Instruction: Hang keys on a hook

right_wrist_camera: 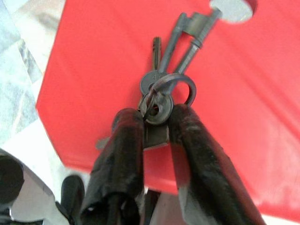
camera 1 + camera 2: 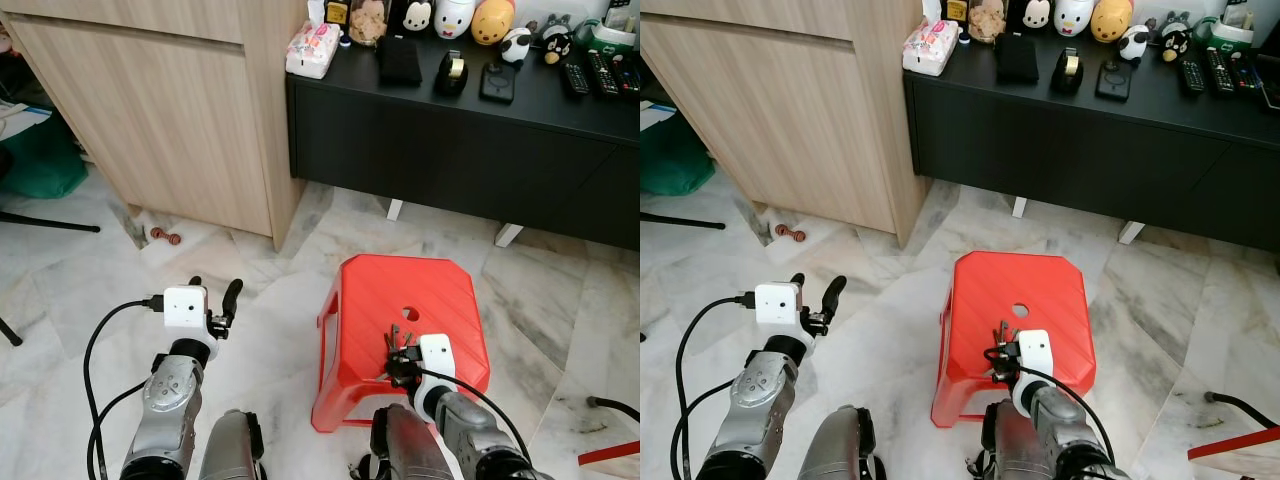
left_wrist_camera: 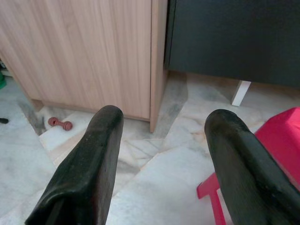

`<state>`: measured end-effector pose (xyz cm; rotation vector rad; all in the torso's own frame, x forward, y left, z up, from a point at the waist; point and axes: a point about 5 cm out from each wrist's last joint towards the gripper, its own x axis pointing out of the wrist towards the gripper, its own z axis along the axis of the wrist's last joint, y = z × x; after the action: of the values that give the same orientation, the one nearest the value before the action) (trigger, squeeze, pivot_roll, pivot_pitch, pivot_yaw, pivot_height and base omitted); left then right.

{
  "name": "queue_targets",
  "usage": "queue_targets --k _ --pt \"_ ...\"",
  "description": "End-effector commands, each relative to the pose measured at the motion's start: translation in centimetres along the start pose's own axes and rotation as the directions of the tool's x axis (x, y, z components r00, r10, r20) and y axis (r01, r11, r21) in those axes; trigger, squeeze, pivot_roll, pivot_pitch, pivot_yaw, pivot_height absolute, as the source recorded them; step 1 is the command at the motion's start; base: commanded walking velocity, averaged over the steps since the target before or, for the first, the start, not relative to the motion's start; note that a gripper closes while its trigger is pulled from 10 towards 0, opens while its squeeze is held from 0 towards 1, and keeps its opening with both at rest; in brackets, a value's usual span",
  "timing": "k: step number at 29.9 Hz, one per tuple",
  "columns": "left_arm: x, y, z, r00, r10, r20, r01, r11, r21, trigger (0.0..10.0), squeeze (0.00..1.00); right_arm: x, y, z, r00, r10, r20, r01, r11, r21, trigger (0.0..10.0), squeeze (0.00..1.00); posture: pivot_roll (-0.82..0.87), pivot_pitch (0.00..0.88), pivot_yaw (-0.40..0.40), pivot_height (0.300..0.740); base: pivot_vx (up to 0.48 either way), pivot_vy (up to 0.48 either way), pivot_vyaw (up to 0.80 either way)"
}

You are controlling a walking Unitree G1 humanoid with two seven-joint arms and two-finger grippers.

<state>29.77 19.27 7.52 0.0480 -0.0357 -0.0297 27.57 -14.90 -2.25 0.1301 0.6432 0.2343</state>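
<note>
A bunch of dark metal keys [image 1: 161, 91] on a ring lies on top of a red plastic stool [image 2: 400, 285], near its round centre hole. My right gripper [image 1: 154, 117] reaches down onto the stool's near side, and its two black fingers are shut on the key heads and ring. From the head cameras the keys [image 2: 398, 340] poke out just beyond the right gripper [image 2: 401, 366]. My left gripper [image 2: 214, 292] hovers over the marble floor to the left of the stool, open, with nothing between its fingers [image 3: 93, 159].
A light wooden cabinet [image 2: 170, 110] stands ahead on the left. Beside it is a black low console [image 2: 450, 140] carrying toys, a tissue pack and remotes. A small reddish object [image 2: 166, 236] lies on the floor by the cabinet. A green bag [image 2: 40, 160] sits far left.
</note>
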Motion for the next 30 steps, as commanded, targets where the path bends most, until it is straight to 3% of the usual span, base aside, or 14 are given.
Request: queue_targets --k 1,13,20,24,26,27,30 --pt "-0.1 -0.1 -0.5 1.000 -0.004 -0.023 0.004 1.000 0.008 10.0 0.00 0.0 -0.3 0.2 1.000 -0.014 0.010 0.014 1.000 0.006 0.0 0.00 0.00 0.129 -0.055 0.628 0.000 0.000 0.00" --pt "1.3 0.2 -0.1 1.000 0.009 -0.017 -0.008 1.000 0.017 10.0 0.00 0.4 -0.2 3.5 0.989 -0.017 0.149 0.016 1.000 0.009 0.0 0.00 -0.01 0.070 -0.047 0.628 0.000 0.000 0.00" --pt "1.5 0.3 -0.2 1.000 0.016 -0.016 -0.015 1.000 0.016 10.0 0.00 0.2 -0.5 4.1 0.978 -0.036 0.205 0.037 0.999 0.001 0.0 0.00 -0.01 0.059 -0.046 0.628 0.000 0.000 0.00" --pt "1.4 0.5 -0.5 0.999 0.022 -0.024 -0.021 1.000 0.017 10.0 0.00 -0.7 -1.9 5.4 0.927 -0.161 0.338 0.173 0.985 -0.005 0.0 0.00 -0.01 0.052 -0.038 0.628 0.000 0.000 0.00" --pt "1.4 0.5 -0.6 0.999 0.022 -0.026 -0.022 1.000 0.017 10.0 0.00 -0.8 -2.0 5.6 0.918 -0.173 0.356 0.186 0.982 -0.004 0.0 0.00 -0.01 0.052 -0.038 0.628 0.000 0.000 0.00" --pt "1.2 0.7 -0.8 0.999 0.026 -0.033 -0.025 0.999 0.020 10.0 0.00 -1.4 -2.7 6.4 0.868 -0.247 0.431 0.253 0.966 0.044 0.0 0.00 -0.02 0.050 -0.033 0.628 0.000 0.000 0.00" --pt "1.1 0.9 -1.0 0.999 0.029 -0.041 -0.028 0.999 0.022 10.0 0.00 -2.3 -3.1 7.2 0.803 -0.305 0.513 0.298 0.950 0.098 0.0 0.00 -0.02 0.048 -0.029 0.628 0.000 0.000 0.00"
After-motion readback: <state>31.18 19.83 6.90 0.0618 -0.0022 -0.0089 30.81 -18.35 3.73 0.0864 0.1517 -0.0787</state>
